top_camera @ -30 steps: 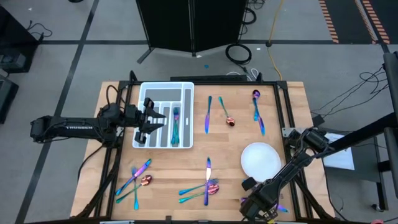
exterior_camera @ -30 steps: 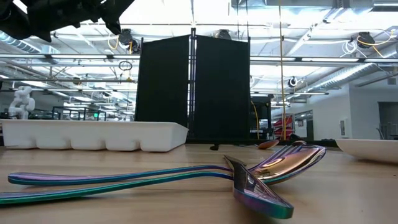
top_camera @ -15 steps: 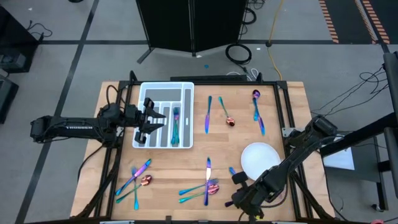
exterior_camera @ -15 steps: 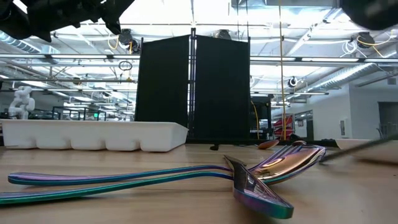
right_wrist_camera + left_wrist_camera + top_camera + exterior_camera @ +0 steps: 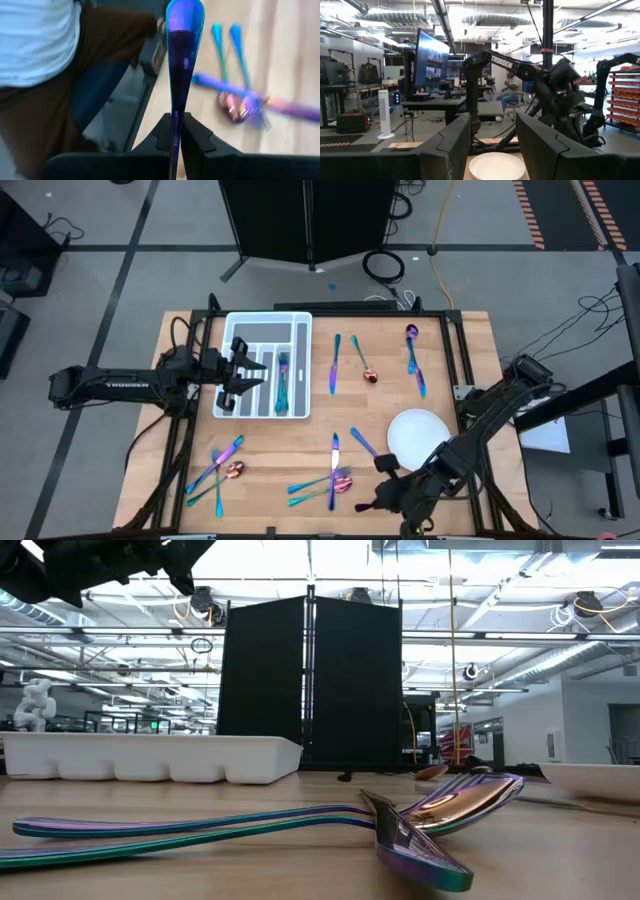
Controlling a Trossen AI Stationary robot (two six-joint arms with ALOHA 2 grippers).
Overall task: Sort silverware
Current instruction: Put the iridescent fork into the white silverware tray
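Observation:
My right gripper hangs above the table's near right part, shut on one slim blue-purple piece of silverware. Its handle sticks out past the fingers toward the far left. Whether it is a knife, fork or spoon is hidden. My left gripper waits open above the white divided tray, which has several pieces lying in a compartment. More silverware lies flat on the wood: a near-centre cluster, a near-left cluster and several pieces at the far right. My right gripper pinches the piece between its two fingers across the slim shaft. The long handle runs on beyond the fingertips to its rounded end. The fingers slant down toward the table's near left. The piece is lifted clear of the table, and the fingers hide its other end.
A round white plate lies just to the far right of my right gripper. A black screen stands beyond the table's far edge. A person in a white shirt shows off the table in the right wrist view.
My right gripper has risen from the table's near right corner and moved toward the left edge. It has tipped up from a steep downward pose and carries the piece with it. The piece is now lifted clear of the wood, and its handle has swung toward the far left.

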